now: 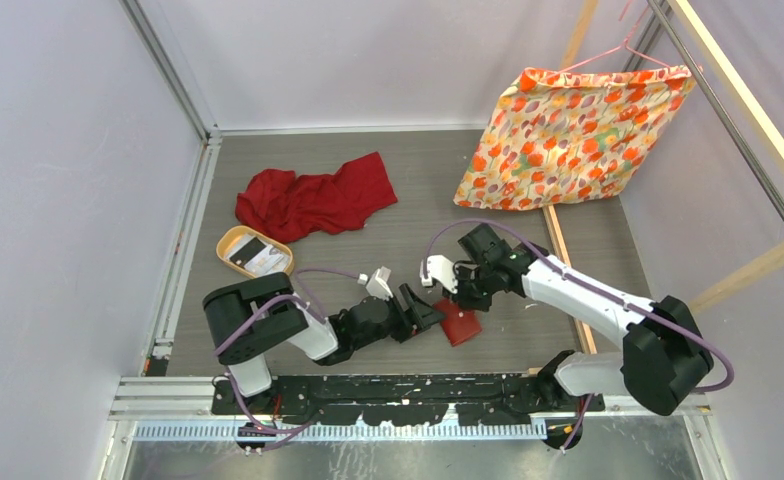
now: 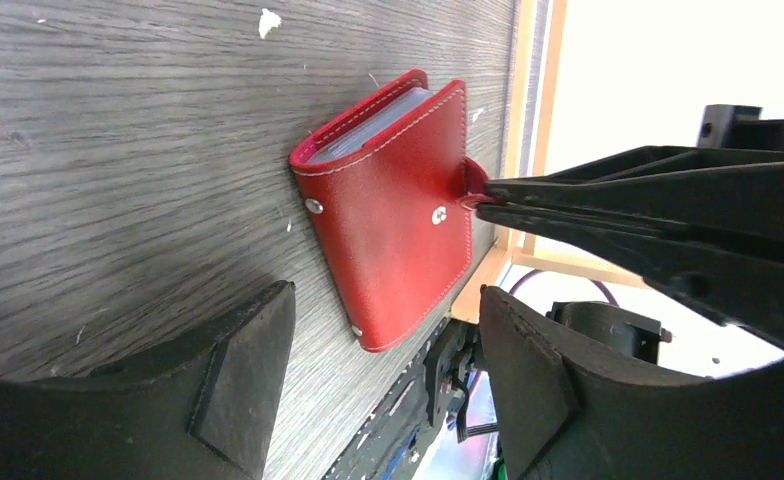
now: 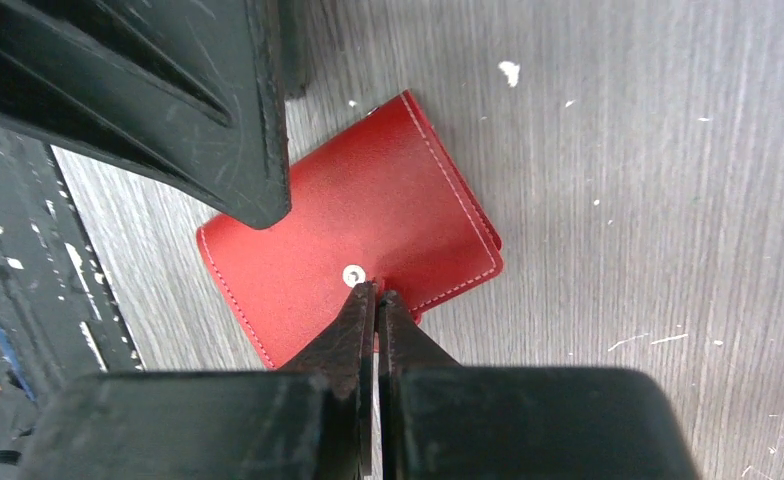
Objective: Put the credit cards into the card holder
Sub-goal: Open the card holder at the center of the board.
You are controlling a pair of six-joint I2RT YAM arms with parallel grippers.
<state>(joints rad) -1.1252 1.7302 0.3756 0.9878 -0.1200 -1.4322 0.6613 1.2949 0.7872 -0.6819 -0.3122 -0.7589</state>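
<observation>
The red card holder (image 1: 460, 322) lies closed on the table between my two grippers; it also shows in the left wrist view (image 2: 388, 220) and the right wrist view (image 3: 348, 230). My right gripper (image 1: 458, 300) (image 3: 374, 292) is shut on the holder's snap tab (image 2: 473, 182) at its edge. My left gripper (image 1: 430, 312) (image 2: 383, 297) is open and empty, its jaws apart just beside the holder's near corner. The credit cards (image 1: 256, 256), pale with dark print, lie in the oval tan tray at the left, far from both grippers.
The oval tray (image 1: 227, 243) sits left of centre. A red cloth (image 1: 313, 198) lies behind it. A floral bag (image 1: 573, 135) hangs at the back right. A wooden strip (image 1: 568, 270) runs along the table's right side. A metal rail (image 1: 368, 400) borders the near edge.
</observation>
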